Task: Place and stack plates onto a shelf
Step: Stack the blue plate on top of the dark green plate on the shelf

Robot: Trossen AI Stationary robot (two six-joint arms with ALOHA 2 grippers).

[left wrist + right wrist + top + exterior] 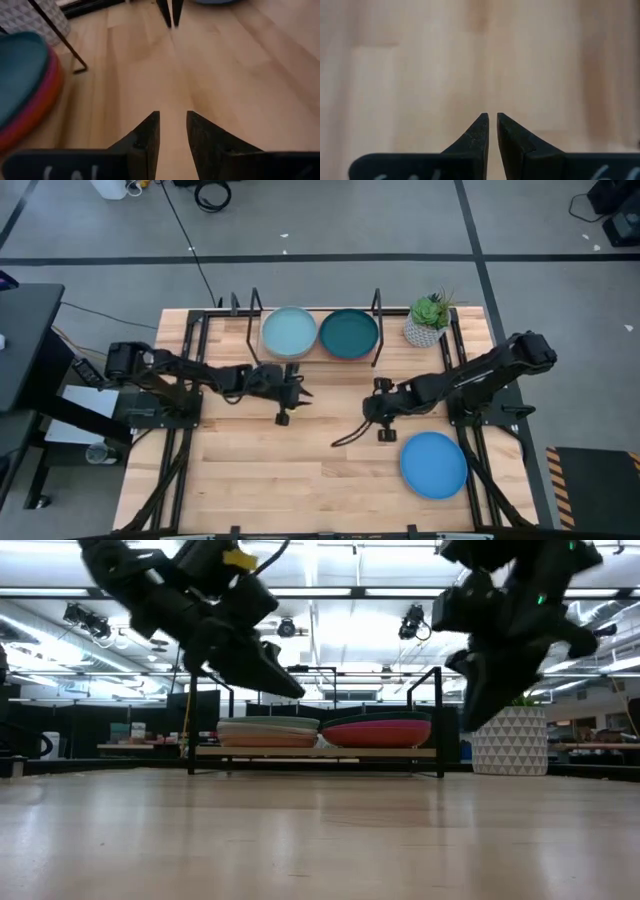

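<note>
A pale wooden table (300,470) carries the black wire shelf (250,308) along its far edge, where two stacks sit abreast: the light blue plate (289,332) tops the left one, the dark teal plate (348,333) the right. The left gripper (300,392) hangs just in front of the shelf, fingers narrowly parted and empty. The right gripper (345,440) hovers mid-table, nearly closed on nothing. The bright blue plate (434,465) lies flat near the right front.
</note>
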